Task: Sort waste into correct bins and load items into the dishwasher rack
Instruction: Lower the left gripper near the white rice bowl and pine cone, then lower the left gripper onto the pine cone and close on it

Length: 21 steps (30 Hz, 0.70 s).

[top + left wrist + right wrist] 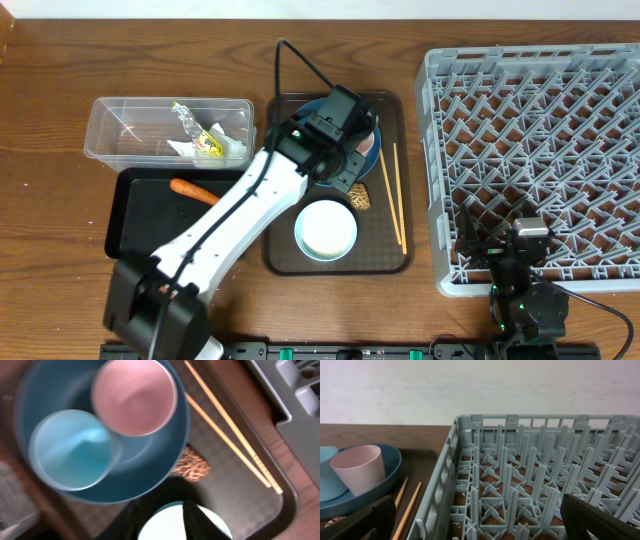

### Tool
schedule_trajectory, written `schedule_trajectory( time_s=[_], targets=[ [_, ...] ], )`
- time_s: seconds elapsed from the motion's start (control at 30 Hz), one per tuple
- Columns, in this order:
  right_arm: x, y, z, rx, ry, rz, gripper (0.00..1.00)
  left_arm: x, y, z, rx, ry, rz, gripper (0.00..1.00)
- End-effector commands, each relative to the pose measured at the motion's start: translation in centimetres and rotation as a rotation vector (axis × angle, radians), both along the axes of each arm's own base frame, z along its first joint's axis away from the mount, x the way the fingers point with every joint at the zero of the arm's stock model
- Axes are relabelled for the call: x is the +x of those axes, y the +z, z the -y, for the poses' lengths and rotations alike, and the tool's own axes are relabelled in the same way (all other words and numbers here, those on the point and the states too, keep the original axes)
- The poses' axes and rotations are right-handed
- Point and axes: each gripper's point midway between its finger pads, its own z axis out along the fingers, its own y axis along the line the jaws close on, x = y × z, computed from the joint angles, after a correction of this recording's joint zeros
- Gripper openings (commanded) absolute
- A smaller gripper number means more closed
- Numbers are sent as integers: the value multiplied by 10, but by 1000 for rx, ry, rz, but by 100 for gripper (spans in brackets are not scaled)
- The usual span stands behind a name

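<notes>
Dark blue plate [150, 460] holds lt blue cup [72, 450] on left & pinkish cup [134, 395] on right. Brown lump [192, 465] sits just beside plate rim on brown tray [225, 490]. Two chopsticks [225, 436] lie right of plate. White bowl [170, 522] at btm, under left gripper [164, 507], fingers apart. Grey rack [295, 395] corner top right.

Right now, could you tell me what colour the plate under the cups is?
Dark blue; the plate shows best from the left wrist.

Lab setup posing as kitchen (wooden table [40, 250], dishwasher rack [432, 180], bare wall [470, 385])
</notes>
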Motion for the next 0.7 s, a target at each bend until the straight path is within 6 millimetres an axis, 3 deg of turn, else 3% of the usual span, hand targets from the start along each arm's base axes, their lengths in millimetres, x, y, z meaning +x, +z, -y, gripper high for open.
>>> schedule_trajectory(
  time_s=[0.0,0.27,0.47,0.57,0.67],
  targets=[
    [0,-1,7,-12,-26,0,99,-3,-23,13,-4,-37,-74,33],
    [0,-1,7,-12,-26,0,99,-13,-71,17,72,-49,-181,33],
    [0,-1,7,-12,-26,0,99,-29,-73,39,86,-112,-167,33],
    [0,-1,7,-12,-26,0,99,-23,-74,36,131,-37,-123,43],
    [0,-1,7,-12,-26,-1,99,-21,-74,33,126,40,-125,43]
  ],
)
